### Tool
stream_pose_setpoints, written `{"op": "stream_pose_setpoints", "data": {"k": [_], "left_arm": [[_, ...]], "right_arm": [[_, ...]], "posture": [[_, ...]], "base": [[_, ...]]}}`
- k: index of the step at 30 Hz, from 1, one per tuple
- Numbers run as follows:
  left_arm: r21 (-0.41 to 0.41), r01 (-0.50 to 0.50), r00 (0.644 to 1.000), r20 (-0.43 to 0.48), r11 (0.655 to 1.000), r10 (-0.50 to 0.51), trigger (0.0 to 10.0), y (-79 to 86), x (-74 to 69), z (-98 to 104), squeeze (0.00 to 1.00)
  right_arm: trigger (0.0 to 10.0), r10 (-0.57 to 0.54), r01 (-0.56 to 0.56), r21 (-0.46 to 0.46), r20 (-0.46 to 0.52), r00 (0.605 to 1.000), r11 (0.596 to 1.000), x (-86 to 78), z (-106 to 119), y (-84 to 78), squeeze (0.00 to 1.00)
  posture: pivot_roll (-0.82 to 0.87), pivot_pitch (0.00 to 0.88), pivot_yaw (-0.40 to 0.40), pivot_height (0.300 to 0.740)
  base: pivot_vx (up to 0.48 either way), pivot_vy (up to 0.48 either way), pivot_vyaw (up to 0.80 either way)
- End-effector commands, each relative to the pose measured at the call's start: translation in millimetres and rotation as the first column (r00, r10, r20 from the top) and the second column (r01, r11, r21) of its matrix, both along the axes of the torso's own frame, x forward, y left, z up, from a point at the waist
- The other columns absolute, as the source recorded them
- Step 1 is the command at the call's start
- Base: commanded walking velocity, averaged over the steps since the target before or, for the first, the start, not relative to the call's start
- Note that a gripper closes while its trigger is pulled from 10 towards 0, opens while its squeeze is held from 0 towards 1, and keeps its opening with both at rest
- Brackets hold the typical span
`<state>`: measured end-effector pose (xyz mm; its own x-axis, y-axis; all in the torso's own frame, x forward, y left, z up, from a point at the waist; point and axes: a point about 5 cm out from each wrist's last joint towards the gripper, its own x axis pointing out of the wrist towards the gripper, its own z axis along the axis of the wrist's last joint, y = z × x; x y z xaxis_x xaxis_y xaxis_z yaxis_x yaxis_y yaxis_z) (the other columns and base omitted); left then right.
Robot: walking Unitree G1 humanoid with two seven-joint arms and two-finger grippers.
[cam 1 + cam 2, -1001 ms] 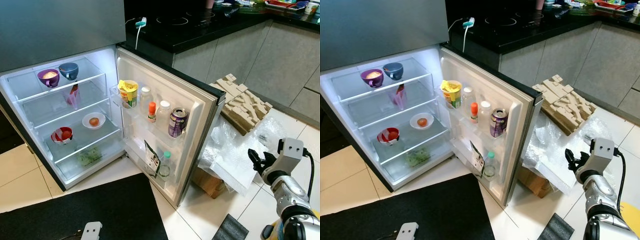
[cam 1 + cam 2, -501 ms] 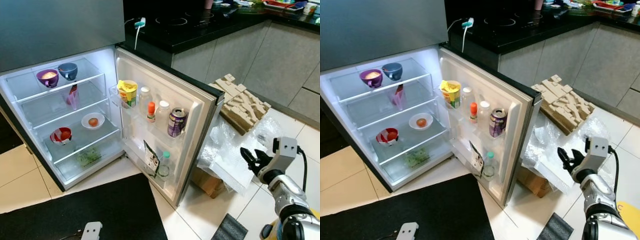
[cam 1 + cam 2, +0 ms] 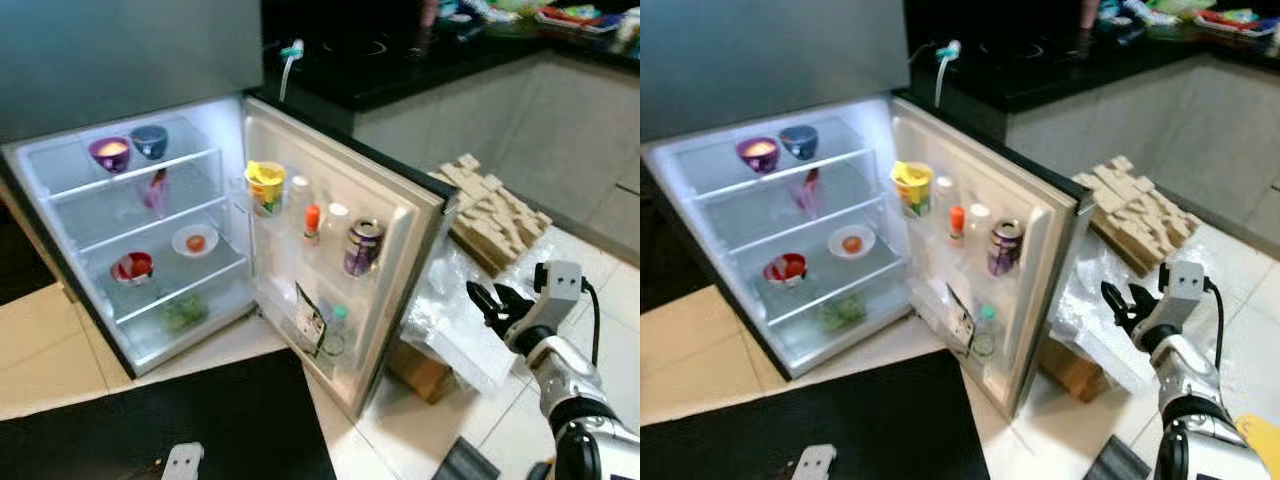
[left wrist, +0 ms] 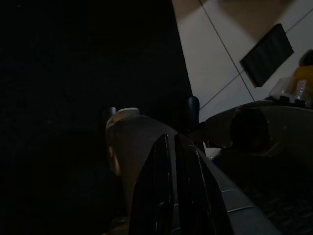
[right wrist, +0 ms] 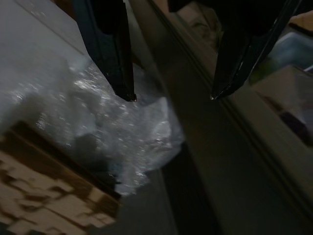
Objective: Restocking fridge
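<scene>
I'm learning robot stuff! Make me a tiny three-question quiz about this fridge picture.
1. True or false: the fridge door is open.
2. Which gripper is raised near the door's edge: A) left, B) right?
3. Fill in: on the top shelf, beside the purple bowl, sits a ____ bowl.

Key
1. True. The shelves and door racks are lit and in view.
2. B. The right gripper is up with its fingers apart, in front of the plastic wrap on the floor.
3. Blue. The blue bowl sits next to the purple one.
</scene>
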<state>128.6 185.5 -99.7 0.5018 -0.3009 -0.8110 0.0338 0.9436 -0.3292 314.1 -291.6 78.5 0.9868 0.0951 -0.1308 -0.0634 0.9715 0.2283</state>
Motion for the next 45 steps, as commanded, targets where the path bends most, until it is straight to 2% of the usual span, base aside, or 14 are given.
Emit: {"op": "stream_pose_setpoints", "data": {"k": [1,6,7,8,10,11,13,17,20,21,22,24,36,45], "left_arm": [[-0.011,0.002,1.000,-0.028,1.000,-0.002,10.0,-5.0,-7.1,-3,0.00],[-0.008,0.001,1.000,-0.026,1.000,-0.001,10.0,-4.2,-6.4,-3,0.00],[-0.004,0.001,1.000,-0.029,1.000,-0.001,10.0,-4.6,-7.2,-3,0.00],[-0.004,0.001,1.000,-0.029,1.000,-0.001,10.0,-4.6,-7.2,-3,0.00],[-0.001,0.001,1.000,-0.028,1.000,-0.001,10.0,-5.0,-7.5,-3,0.00],[-0.001,0.001,1.000,-0.028,1.000,-0.001,10.0,-5.0,-7.5,-3,0.00],[0.011,0.005,1.000,-0.026,1.000,-0.005,10.0,-4.6,-7.9,-4,0.00],[0.011,0.005,1.000,-0.026,1.000,-0.005,10.0,-4.6,-7.9,-4,0.00],[0.041,0.026,1.000,-0.016,0.999,-0.025,10.0,-3.4,-7.3,-3,0.00],[0.041,0.026,1.000,-0.016,0.999,-0.025,10.0,-3.4,-7.3,-3,0.00],[0.045,0.029,0.999,-0.014,0.999,-0.029,10.0,-3.3,-7.1,-3,0.00],[0.045,0.030,0.999,-0.014,0.999,-0.030,10.0,-3.3,-6.8,-3,0.00],[0.045,0.037,0.999,-0.015,0.998,-0.036,10.0,-4.8,-6.7,-3,0.00],[0.046,0.039,0.999,-0.020,0.998,-0.038,10.0,-4.5,-8.7,-4,0.00]], "right_arm": [[10.0,-0.016,0.016,0.001,-0.034,0.999,1.000,-2.6,-5,-0.7,0.00],[10.0,-0.052,0.049,-0.023,-0.151,0.987,0.999,-16.9,-27,-3.8,0.00],[10.0,-0.107,0.085,-0.077,-0.339,0.935,0.993,-44.2,-62,-4.1,0.00],[10.0,-0.107,0.085,-0.077,-0.339,0.935,0.993,-44.2,-62,-4.1,0.00],[10.0,-0.129,0.093,-0.099,-0.470,0.873,0.991,-73.1,-91,0.2,0.00],[10.0,-0.129,0.093,-0.099,-0.470,0.873,0.991,-73.1,-91,0.2,0.00],[10.0,-0.132,0.098,-0.089,-0.570,0.811,0.991,-100.4,-115,7.5,0.00],[10.0,-0.132,0.098,-0.089,-0.570,0.811,0.991,-100.4,-115,7.5,0.00],[10.0,-0.103,0.051,-0.093,-0.724,0.682,0.994,-153.3,-152,27.6,0.00],[10.0,-0.103,0.051,-0.093,-0.724,0.682,0.994,-153.3,-152,27.6,0.00],[10.0,-0.083,0.015,-0.096,-0.755,0.651,0.995,-165.8,-160,34.0,0.00],[10.0,-0.063,-0.007,-0.087,-0.770,0.635,0.996,-173.2,-164,39.0,0.00],[10.0,-0.033,-0.035,-0.070,-0.783,0.621,0.997,-179.2,-168,45.5,0.00],[10.0,0.051,-0.091,-0.013,-0.739,0.671,0.996,-162.4,-163,59.3,0.00]], "posture": [[0.04,0.000,-0.041,0.740],[0.04,0.000,-0.047,0.740],[0.04,0.000,-0.048,0.740],[0.04,0.000,-0.048,0.740],[0.05,0.000,-0.050,0.740],[0.05,0.000,-0.050,0.740],[0.05,0.000,-0.050,0.740],[0.05,0.000,-0.050,0.740],[0.05,0.000,-0.045,0.740],[0.05,0.000,-0.045,0.740],[0.04,0.000,-0.041,0.740],[0.04,0.000,-0.040,0.740],[0.04,0.000,-0.042,0.740],[0.04,0.000,-0.039,0.740]], "base": [[0.000,0.000,0.00],[0.000,0.000,0.00],[0.000,0.000,0.00],[0.000,0.000,0.00],[0.000,0.000,0.00],[0.000,0.000,0.00],[0.000,0.000,0.00],[0.000,0.000,0.00],[0.000,0.000,0.00],[0.000,0.000,0.00],[0.000,0.000,0.79],[0.000,0.000,0.79],[0.000,0.000,0.78],[0.000,0.000,0.76]]}}
